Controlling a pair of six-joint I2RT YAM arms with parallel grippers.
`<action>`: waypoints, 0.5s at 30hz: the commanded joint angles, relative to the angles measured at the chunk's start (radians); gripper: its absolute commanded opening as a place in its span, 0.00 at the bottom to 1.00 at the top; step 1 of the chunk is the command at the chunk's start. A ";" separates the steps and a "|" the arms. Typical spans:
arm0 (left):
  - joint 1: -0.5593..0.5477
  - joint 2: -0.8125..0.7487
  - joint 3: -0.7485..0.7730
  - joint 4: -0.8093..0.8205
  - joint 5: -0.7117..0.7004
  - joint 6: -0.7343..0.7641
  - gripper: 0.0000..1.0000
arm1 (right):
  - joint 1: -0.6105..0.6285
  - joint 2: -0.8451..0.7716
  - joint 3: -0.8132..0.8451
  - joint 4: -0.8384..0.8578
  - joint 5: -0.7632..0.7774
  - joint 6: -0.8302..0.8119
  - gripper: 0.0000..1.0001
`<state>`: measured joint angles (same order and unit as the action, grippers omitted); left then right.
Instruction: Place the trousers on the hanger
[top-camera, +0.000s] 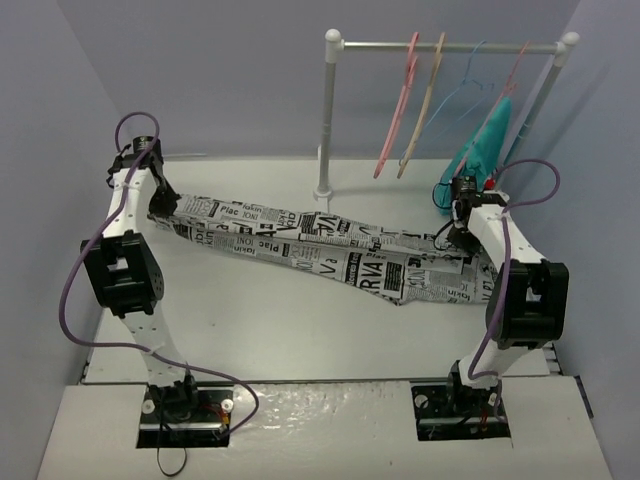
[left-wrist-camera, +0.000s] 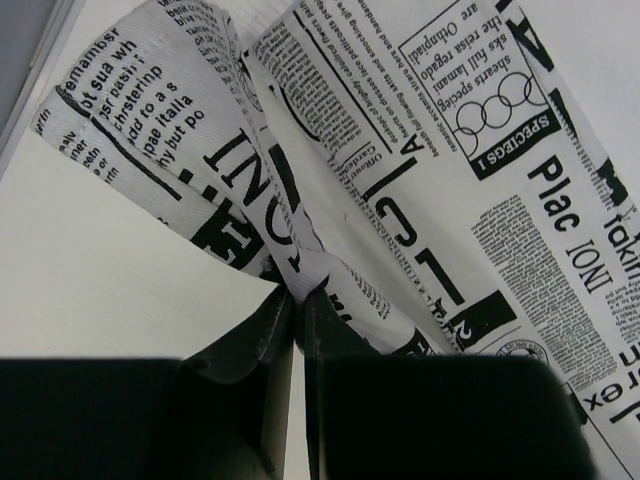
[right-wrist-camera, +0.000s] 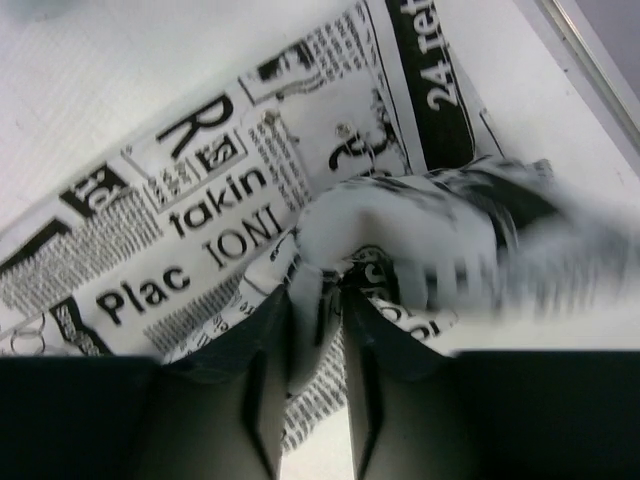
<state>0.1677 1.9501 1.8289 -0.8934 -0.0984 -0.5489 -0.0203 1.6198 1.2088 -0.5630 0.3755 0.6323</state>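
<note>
**Both ends gripped; hanging not yet begun**

Long white fabric trousers printed with black newspaper text (top-camera: 320, 245) are held stretched over the white surface (top-camera: 300, 340), from far left to nearer right. The thick pink plastic hanger (top-camera: 395, 110) hangs bare on the white rail (top-camera: 450, 45) at the far side, well apart from the cloth.

My left claw (left-wrist-camera: 298, 298) is pinched narrow on a fabric fold. My right claw (right-wrist-camera: 318, 300) clamps bunched cloth. Both arms reach low with elbows raised.

Left to do, as I judge: lift the trousers and drape them over the hanger.

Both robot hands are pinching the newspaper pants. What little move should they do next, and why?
Probably lift both together a little. The left hand and right hand each pinch an end of the trousers, which are stretched between them over the table, while the hanger hangs higher up on the rail.
</note>
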 joint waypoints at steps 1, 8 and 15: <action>0.038 0.023 0.115 0.072 -0.176 0.042 0.00 | -0.047 0.060 0.093 0.007 0.210 -0.015 0.32; 0.027 0.095 0.204 0.085 -0.141 0.052 0.00 | -0.058 0.092 0.163 0.011 0.223 0.003 0.63; 0.016 0.184 0.313 0.068 -0.103 0.073 0.00 | -0.053 0.002 0.105 0.052 0.146 -0.023 0.63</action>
<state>0.1854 2.1383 2.0421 -0.8539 -0.1801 -0.5074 -0.0816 1.7214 1.3375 -0.5415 0.5242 0.6243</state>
